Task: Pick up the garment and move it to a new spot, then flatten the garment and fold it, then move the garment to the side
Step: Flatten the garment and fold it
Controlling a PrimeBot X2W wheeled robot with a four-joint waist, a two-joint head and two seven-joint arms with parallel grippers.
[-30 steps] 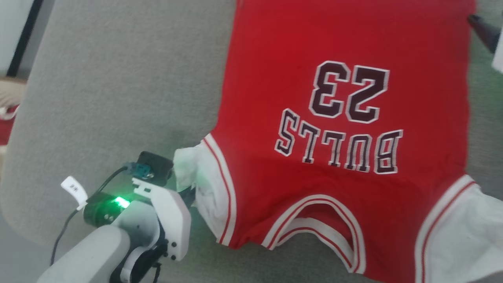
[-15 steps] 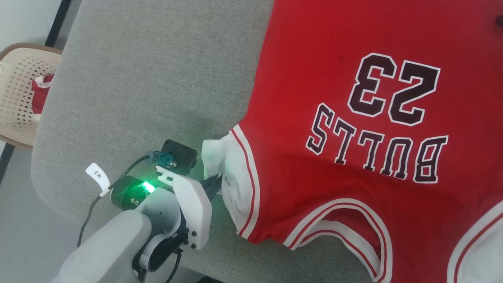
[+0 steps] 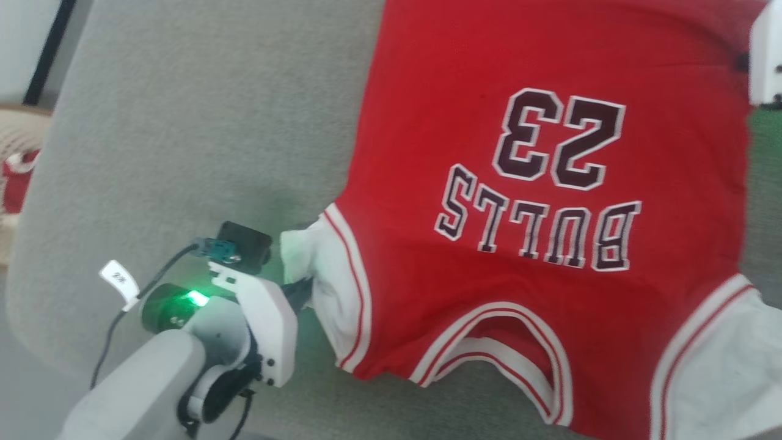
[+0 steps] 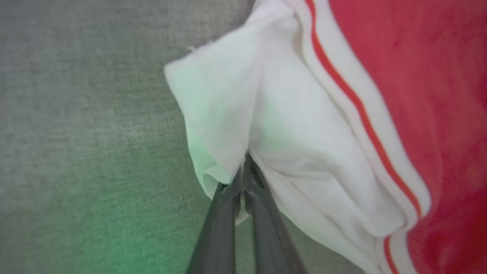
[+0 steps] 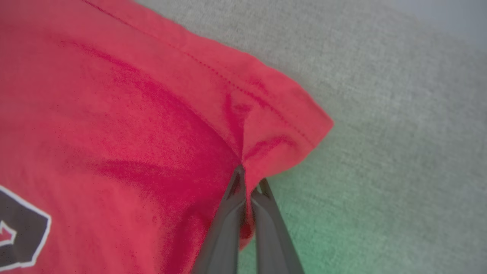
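Observation:
The garment (image 3: 550, 183), a red jersey with white sleeves and "BULLS 23" lettering, lies spread chest-up on the grey cushioned surface (image 3: 201, 140), its neck towards me. My left gripper (image 3: 303, 288) is shut on the white left sleeve (image 4: 236, 114); the left wrist view has its fingers (image 4: 224, 220) pinching a fold of that sleeve. My right gripper (image 5: 245, 179) is shut on the red hem corner (image 5: 281, 125) of the garment, the cloth puckered at its tips. Its white housing (image 3: 767, 52) shows at the head view's upper right edge.
A beige perforated basket (image 3: 15, 153) holding something red stands off the surface's left edge. The grey surface's rounded front-left corner lies beside my left arm (image 3: 159, 379). Bare grey fabric stretches left of the garment.
The head camera has swung, so the whole picture shifted right and then back left. My left gripper stays shut on the white sleeve. The right gripper's housing has come into the upper right.

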